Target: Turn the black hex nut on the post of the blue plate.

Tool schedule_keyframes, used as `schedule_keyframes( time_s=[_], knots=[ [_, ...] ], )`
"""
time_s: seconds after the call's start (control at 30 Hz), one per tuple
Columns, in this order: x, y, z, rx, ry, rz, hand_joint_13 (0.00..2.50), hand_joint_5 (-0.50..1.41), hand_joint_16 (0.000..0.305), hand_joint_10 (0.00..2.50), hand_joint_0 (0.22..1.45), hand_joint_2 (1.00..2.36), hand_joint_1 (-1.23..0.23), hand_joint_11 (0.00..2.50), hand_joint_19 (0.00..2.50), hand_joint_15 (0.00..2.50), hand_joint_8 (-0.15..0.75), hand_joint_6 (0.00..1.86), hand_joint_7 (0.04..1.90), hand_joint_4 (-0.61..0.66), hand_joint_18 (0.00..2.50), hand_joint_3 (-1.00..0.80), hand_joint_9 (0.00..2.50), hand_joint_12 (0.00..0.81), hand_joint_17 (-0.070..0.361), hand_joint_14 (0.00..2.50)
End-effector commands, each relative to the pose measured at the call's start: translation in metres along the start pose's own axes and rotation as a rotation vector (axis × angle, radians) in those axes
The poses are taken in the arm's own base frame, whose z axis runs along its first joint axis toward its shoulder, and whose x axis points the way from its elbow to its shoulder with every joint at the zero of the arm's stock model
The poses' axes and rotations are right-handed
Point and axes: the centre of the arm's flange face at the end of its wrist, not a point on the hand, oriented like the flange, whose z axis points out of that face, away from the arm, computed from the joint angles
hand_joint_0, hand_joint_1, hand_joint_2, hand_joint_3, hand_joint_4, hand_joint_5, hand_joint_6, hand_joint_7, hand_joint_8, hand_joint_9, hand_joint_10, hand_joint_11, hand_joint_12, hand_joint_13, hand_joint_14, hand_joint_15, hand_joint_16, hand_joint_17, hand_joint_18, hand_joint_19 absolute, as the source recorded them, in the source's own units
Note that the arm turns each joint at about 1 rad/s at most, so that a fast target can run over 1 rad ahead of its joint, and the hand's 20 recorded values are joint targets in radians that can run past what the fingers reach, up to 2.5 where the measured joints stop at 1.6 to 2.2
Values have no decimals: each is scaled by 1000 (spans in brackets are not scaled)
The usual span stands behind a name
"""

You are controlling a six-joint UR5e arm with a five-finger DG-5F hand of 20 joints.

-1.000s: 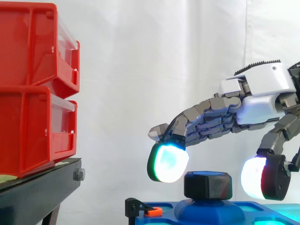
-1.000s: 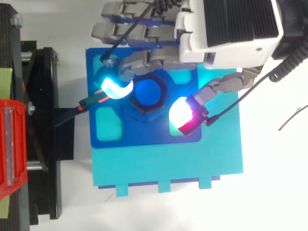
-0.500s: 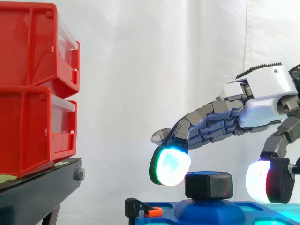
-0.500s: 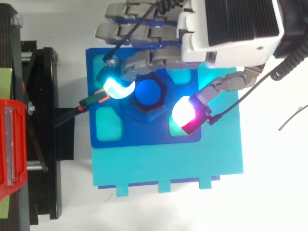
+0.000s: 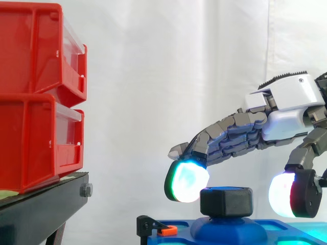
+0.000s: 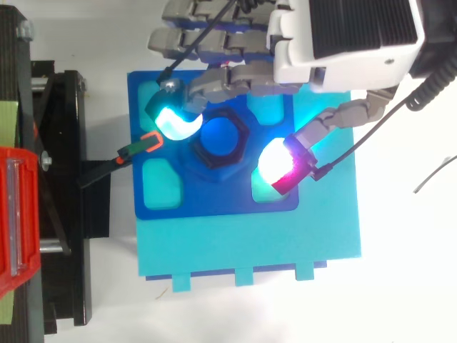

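The black hex nut sits on the round blue post at the middle of the blue plate. Its axis is upright, with six flat matte sides. The hand arches over the nut, spread open. A cyan-glowing fingertip is just beside the nut's left, and the white-and-red thumb pad hangs apart on its right. Red bins are stacked well left of the nut.

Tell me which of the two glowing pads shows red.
The pad right of the black hex nut; the other pad, left of the nut, glows cyan and white.
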Motion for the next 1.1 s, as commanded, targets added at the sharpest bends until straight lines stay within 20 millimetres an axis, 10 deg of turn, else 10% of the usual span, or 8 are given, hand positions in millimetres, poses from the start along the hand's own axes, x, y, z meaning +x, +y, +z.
schedule_keyframes(
  time_s=[0.0,1.07],
  knots=[
    [-1,-2,-1,0,-1,1,0,-296,39,0,501,1000,-822,0,72,0,121,502,707,100,0,-500,0,284,87,0],
    [-7,-12,-8,-24,11,-37,0,-294,39,0,493,1000,-779,0,85,0,128,502,709,107,0,-500,0,287,87,0]
  ],
)
